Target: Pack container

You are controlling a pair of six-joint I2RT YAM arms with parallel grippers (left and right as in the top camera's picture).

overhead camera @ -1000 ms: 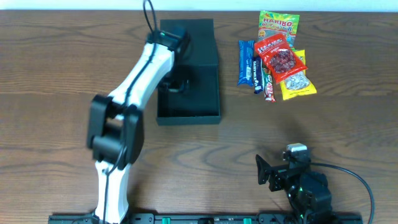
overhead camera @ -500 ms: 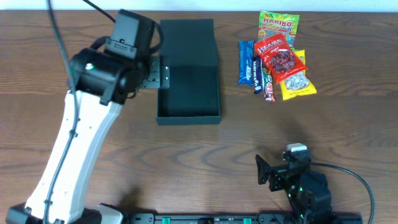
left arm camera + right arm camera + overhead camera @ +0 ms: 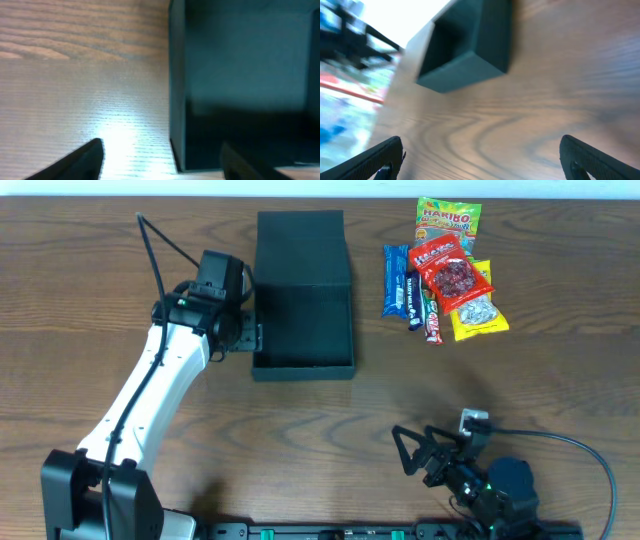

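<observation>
The container [image 3: 302, 320] sits on the wooden table [image 3: 330, 410] on the far half, slightly left of centre. Its flap lid [image 3: 300, 245] is open on the far side and the tray faces up.

The left gripper [image 3: 250, 338] is at the container's left wall, towards the near corner. In the left wrist view we see its fingers [image 3: 75, 162] apart, one over the bare table outside the container [image 3: 240, 75] and the other on the inner side. The wall runs between them, and neither finger is seen pressing on it.

The right gripper [image 3: 403, 452] is low at the near edge of the table, right of centre and well apart from the container. In the right wrist view its fingers [image 3: 375, 160] are spread wide with only table surface between them, and the container [image 3: 470, 45] lies ahead.

A group of snack packets lies to the right of the container, apart from it:
- a Haribo bag [image 3: 448, 218] at the far end;
- a red packet [image 3: 452, 275] on top of the group;
- a yellow packet [image 3: 480, 315] at the near end;
- a blue bar [image 3: 396, 280] on the left side of the group.
</observation>
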